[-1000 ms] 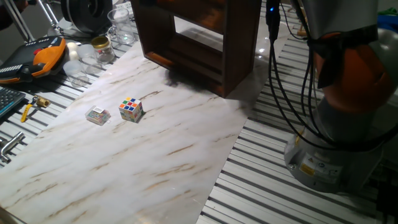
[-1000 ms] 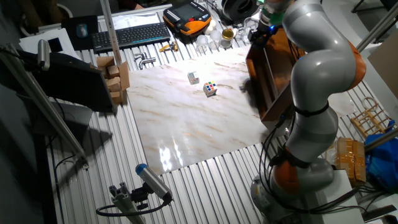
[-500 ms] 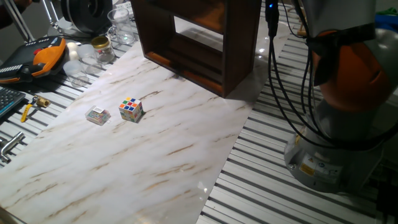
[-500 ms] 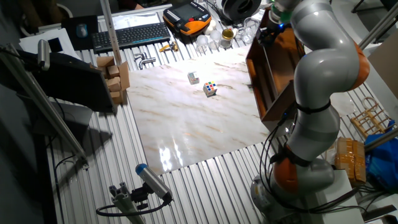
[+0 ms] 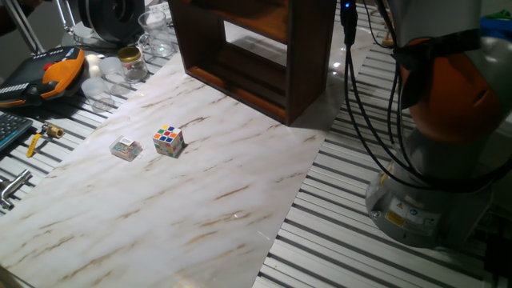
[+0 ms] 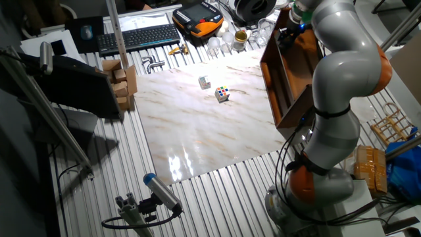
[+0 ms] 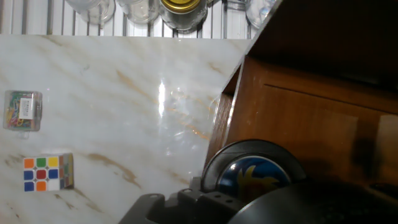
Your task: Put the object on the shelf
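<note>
The object, a flat black puck with a blue and yellow emblem, sits at the bottom of the hand view, held in my gripper. It hangs just above the near edge of the top board of the dark brown shelf. In the other fixed view my gripper is over the top of the shelf at the table's far right. In one fixed view the shelf shows but the gripper and puck are out of frame. The fingertips are hidden behind the puck.
A Rubik's cube and a small clear box lie on the marble board, left of the shelf. Glass jars, an orange pendant and tools crowd the far left. The arm's base and cables stand to the right.
The hand with the puck has moved further over the shelf's top, away from the open board. Its shadow on the marble in front of the shelf has gone.
</note>
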You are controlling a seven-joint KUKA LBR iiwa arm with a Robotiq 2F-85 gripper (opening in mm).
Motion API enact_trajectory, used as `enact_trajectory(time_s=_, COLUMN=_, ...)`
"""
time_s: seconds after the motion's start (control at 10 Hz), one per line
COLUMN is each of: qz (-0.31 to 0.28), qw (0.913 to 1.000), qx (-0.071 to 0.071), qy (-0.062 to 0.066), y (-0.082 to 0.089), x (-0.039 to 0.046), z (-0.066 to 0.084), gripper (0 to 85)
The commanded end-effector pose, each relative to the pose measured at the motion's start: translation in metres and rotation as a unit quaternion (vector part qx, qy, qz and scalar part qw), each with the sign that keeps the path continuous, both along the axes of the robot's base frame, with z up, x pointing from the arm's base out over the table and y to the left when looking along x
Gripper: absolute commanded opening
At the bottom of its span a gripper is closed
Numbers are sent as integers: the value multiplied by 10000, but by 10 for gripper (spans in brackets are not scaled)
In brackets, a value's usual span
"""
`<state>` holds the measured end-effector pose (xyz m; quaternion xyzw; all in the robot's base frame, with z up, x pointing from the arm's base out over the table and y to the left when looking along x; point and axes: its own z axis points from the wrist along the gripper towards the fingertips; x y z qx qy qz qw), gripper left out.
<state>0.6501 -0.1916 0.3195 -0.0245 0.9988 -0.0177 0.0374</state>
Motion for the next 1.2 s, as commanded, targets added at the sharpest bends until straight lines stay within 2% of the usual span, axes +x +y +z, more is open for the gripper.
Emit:
enact_trajectory(time_s=0.0, qz=24, qw=10000, qx=-9, qy=1, y=-20, x=19, z=-18, gripper=0)
enact_trajectory(time_s=0.4, qz=86, qw=10000, qx=1, qy=-20, y=-122, x=39, z=-51, gripper=0)
enact_trajectory(time_s=0.7, qz=125, qw=9999, qx=36, qy=-34, y=-165, x=88, z=-117, gripper=0)
enact_trajectory(time_s=1.1, qz=155, qw=9999, qx=42, qy=-34, y=-227, x=125, z=-133, gripper=0)
